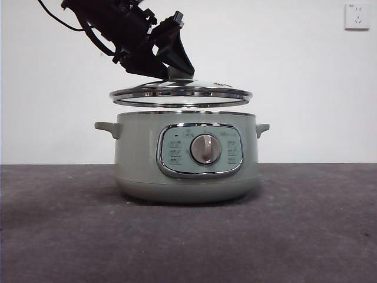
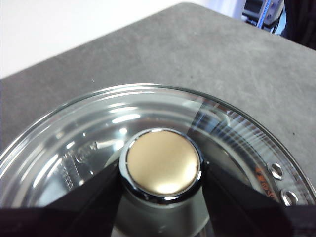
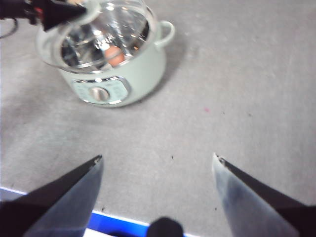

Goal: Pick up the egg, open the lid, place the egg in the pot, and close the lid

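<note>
Glass lid [image 1: 180,93] held just above the sage-green pot [image 1: 138,159], clear of its rim, knob [image 2: 163,163] pinched between the left gripper [image 1: 172,72] jaws. Reddish-brown egg [image 3: 114,56] inside the pot. Right gripper [image 3: 157,163] spread wide, well apart over bare table [image 3: 237,98].

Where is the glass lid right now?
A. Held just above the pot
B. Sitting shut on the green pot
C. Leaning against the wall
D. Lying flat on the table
A: the left end effector grips the lid by its knob, a gap showing above the pot.
</note>
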Controlling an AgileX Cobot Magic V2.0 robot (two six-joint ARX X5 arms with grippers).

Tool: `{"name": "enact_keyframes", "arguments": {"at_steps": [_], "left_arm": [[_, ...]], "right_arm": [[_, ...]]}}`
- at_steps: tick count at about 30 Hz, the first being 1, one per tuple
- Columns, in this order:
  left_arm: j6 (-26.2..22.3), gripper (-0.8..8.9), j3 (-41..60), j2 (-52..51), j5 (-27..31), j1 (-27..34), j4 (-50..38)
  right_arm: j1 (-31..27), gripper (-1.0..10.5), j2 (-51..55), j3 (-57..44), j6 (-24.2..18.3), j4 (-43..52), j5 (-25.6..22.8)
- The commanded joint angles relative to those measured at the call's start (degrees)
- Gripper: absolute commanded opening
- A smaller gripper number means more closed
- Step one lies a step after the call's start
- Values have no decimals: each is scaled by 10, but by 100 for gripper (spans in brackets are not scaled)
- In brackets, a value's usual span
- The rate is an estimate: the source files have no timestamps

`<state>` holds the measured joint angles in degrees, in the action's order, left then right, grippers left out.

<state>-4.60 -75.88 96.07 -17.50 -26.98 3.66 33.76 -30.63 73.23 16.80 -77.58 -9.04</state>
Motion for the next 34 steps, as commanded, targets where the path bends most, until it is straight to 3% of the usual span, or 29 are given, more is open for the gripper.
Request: {"name": "enact_keyframes", "arguments": {"at_steps": [1,34], "left_arm": [[9,-8,-5,2,-2,-1,-41],[12,-9,-6,53,10,0,-66]], "right_arm": [[1,374,5,-18,13,-13,-2],[1,374,5,-46,17,12,-4]]}}
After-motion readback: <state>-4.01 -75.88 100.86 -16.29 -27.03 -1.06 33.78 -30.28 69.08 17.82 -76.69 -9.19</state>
